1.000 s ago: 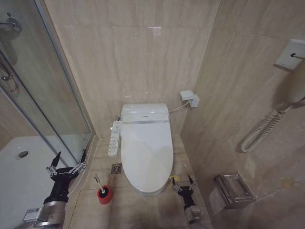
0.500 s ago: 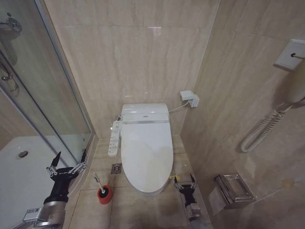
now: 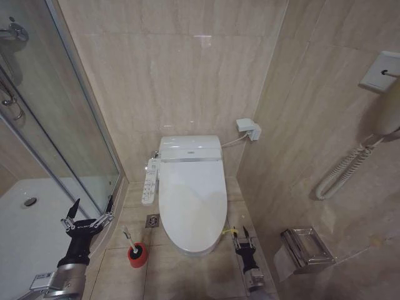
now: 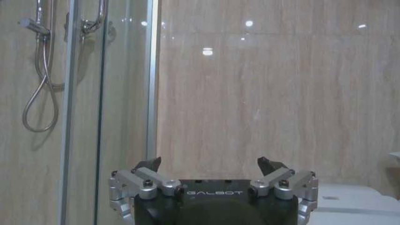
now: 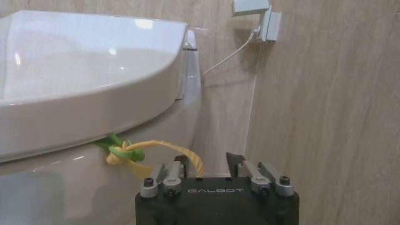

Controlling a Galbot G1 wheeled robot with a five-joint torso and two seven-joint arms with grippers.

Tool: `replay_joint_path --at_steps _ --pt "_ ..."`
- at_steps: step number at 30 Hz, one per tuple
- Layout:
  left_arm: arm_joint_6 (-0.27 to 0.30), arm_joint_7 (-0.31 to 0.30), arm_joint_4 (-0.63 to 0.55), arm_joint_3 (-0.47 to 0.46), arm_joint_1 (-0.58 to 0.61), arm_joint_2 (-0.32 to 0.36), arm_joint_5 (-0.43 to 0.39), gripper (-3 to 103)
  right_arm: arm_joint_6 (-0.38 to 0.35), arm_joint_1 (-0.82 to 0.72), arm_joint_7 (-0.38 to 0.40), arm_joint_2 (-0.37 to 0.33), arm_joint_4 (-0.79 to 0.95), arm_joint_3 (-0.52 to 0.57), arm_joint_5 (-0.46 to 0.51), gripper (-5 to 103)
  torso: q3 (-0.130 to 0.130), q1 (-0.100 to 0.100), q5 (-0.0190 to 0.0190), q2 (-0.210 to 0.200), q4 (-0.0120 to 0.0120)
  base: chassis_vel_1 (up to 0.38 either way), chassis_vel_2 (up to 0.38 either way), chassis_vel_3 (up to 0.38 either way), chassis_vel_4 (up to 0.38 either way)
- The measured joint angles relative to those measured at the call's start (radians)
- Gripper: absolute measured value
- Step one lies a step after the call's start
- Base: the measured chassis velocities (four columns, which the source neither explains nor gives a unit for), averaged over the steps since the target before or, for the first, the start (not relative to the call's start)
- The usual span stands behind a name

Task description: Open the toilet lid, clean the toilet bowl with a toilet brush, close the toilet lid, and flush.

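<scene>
With the large white glossy oval toilet lid (image 3: pixel 192 194) shut, the right gripper (image 3: pixel 242 239), fingers narrowed around the yellow-green pull loop (image 5: pixel 134 151) at its near right edge, could slip off.

A tiled bathroom: toilet lid (image 3: pixel 192 194) down, glass shower enclosure (image 3: pixel 50 119), wall hairdryer (image 3: pixel 387 112).

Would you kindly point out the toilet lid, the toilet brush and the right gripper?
toilet lid (image 3: pixel 192 200): head view, middle of its closed top.
toilet brush (image 3: pixel 128 237): head view, white handle.
right gripper (image 3: pixel 240 235): head view, between its fingertips.
</scene>
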Motion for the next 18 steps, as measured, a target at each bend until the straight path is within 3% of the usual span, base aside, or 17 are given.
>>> replay_joint_path --at_steps 1,2,9,10,16,17,18 --pt "0.000 0.000 0.000 0.000 0.000 0.000 0.000 100 0.000 0.000 0.000 0.000 0.000 0.000 0.000 61 0.000 0.000 0.0000 0.000 0.0000 0.000 0.000 0.000 0.000" --pt "0.000 0.000 0.000 0.000 0.000 0.000 0.000 100 0.000 -0.002 -0.001 0.000 0.003 0.000 0.002 33 0.000 0.000 0.0000 0.000 0.0001 0.000 0.000 0.000 0.000" --pt "0.000 0.000 0.000 0.000 0.000 0.000 0.000 100 0.001 -0.013 -0.003 -0.002 0.020 -0.001 0.006 33 0.000 0.000 0.0000 0.000 0.0000 0.000 0.000 0.000 0.000" --pt "0.000 0.000 0.000 0.000 0.000 0.000 0.000 100 0.001 -0.014 -0.003 -0.002 0.025 -0.001 0.009 7 0.000 0.000 0.0000 0.000 0.0001 0.000 0.000 0.000 0.000" --pt "0.000 0.000 0.000 0.000 0.000 0.000 0.000 100 -0.003 -0.037 -0.025 -0.018 0.073 0.001 0.023 7 0.000 0.000 0.0000 0.000 0.0000 0.000 0.000 0.000 0.000" --pt "0.000 0.000 0.000 0.000 0.000 0.000 0.000 100 -0.008 -0.042 -0.028 -0.020 0.084 0.004 0.023 1 0.000 0.000 0.0001 0.000 0.0001 0.000 0.000 0.000 0.000" --pt "0.000 0.000 0.000 0.000 0.000 0.000 0.000 100 -0.017 -0.052 -0.032 -0.023 0.108 0.008 0.023 1 0.000 0.000 0.0001 0.000 0.0001 0.000 0.000 0.000 0.000"
